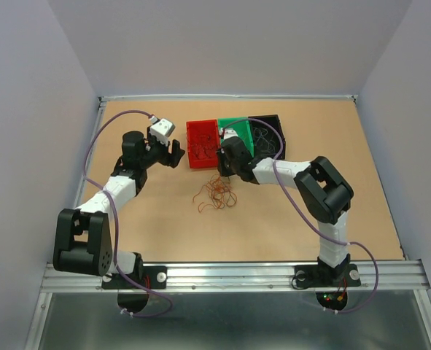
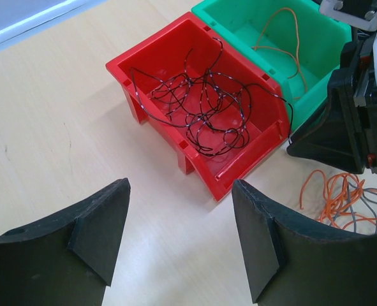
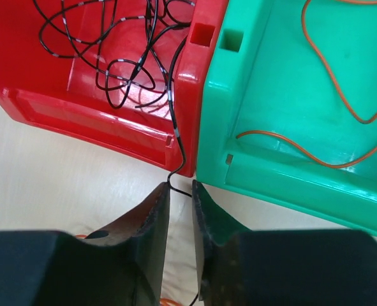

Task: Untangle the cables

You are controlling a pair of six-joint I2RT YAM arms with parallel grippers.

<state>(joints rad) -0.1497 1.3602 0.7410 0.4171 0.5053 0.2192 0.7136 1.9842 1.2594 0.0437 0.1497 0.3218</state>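
Right claw [image 3: 180, 188] fingers are filling the bottom of the right wrist view, standing almost together with only a narrow slit between them. One black cable [image 3: 173, 108] is trailing over the front corner of the red bin [image 3: 80, 118], right beside the green bin [image 3: 214, 115], and crossing that slit at the fingertips. Whether it is being pinched cannot be told. An orange cable [image 3: 365, 121] is curling across the green bin's floor.

Only the left wrist view is showing the left claw [image 2: 178, 191] up close. It is hanging spread wide with nothing between its fingers, over bare table [image 2: 60, 127] at the lower left of the red bin. That view is also looking down into the red bin, where more black cables [image 2: 204, 105] are lying in loose loops.

Only the top view is taking in the whole row along the upper centre of the frame, including the black bin [image 1: 268, 135] on the right end. At centre frame the tangled cables [image 1: 215, 195] are lying on the table just below the red and green bins. The right claw is sitting between the tangle and the bins.

Bare table is lying open to the left, right and bottom of the tangle, well apart from the grey walls [image 1: 25, 146] and the metal rail [image 1: 237, 275]. The bins' front walls are standing directly ahead of the right claw.
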